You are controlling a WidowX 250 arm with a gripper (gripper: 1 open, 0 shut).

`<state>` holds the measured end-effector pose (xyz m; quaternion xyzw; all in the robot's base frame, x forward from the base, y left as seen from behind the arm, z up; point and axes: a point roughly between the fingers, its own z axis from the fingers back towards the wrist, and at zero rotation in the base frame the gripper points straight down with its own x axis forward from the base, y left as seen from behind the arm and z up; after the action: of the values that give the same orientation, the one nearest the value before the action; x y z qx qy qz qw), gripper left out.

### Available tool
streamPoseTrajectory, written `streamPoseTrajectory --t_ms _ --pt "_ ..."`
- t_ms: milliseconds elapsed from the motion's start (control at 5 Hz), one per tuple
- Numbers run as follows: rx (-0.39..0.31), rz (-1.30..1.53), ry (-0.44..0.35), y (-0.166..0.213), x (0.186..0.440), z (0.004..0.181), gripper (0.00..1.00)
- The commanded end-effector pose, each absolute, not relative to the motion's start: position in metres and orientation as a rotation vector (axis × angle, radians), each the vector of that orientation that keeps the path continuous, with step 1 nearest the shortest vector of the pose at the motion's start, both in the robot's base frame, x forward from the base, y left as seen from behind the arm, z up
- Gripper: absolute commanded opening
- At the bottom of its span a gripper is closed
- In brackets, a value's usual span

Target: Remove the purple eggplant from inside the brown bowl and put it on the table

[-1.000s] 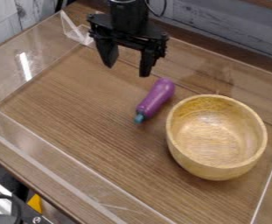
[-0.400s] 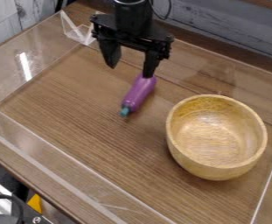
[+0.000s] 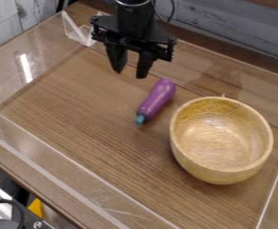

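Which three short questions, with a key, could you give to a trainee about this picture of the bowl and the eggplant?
1. True or false: the purple eggplant is inside the brown bowl.
2. Fill in the missing word: the stem cap of the eggplant is ____ in color.
3. Which is nearer to the bottom edge of the picture?
A) the eggplant
B) the gripper
C) the brown bowl

Key: 1. false; 2. teal; 3. C
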<state>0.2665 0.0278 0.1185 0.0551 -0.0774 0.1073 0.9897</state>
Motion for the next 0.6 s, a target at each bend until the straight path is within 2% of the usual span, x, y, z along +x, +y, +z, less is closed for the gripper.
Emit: streamPoseTrajectory --t_ms 0,400 --pt "0.13 0.226 -0.2 0.042 0.267 0.135 1.0" --pt "0.132 0.222 -0.203 0.067 0.265 0.138 1.0"
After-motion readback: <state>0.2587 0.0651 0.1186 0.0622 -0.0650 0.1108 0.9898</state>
